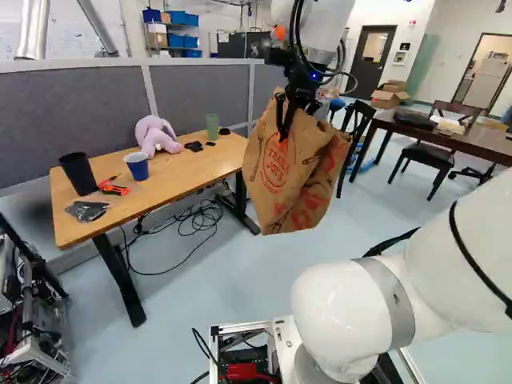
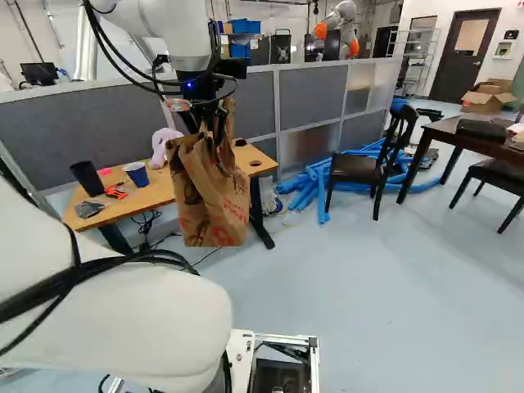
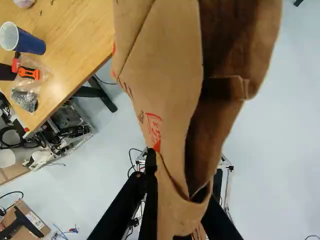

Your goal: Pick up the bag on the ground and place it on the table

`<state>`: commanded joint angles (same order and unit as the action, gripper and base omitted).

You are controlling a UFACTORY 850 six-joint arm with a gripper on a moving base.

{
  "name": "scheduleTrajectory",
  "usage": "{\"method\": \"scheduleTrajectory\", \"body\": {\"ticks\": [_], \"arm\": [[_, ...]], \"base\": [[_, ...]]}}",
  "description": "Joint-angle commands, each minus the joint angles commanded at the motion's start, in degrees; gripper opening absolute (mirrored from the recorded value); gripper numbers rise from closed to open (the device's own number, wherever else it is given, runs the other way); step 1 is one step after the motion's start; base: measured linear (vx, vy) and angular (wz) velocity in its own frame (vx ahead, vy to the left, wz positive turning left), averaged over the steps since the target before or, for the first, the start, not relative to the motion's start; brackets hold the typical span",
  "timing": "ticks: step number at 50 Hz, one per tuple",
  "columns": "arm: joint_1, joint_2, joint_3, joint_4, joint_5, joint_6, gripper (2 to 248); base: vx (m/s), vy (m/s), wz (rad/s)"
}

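Black gripper (image 1: 284,131) pinching the brown paper bag (image 1: 274,186) near its rim.
The bag hangs in the air, open at the mouth, near the wooden table (image 1: 190,174), above the pale floor (image 1: 232,280); on the tabletop sit a blue cup (image 1: 137,167), black cup (image 1: 78,173), green cup (image 1: 212,126) and purple plush toy (image 1: 155,136).

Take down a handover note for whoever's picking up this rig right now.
Gripper: shut on the paper bag.
Bag: hanging above the floor, beside the light wooden table.
Done: bag picked up.
Left: bring it over the table, probably the target, set it down, release. Watch the blue cup and plush toy there.
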<state>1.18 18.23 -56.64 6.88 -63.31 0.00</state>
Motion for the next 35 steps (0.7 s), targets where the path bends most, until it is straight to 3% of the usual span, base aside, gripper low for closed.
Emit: {"method": "scheduleTrajectory", "body": {"ticks": [35], "arm": [[-0.01, 1.45, -1.09, 0.0, -0.67, 0.0, 18]], "base": [[0.0, 0.0, 0.0]]}}
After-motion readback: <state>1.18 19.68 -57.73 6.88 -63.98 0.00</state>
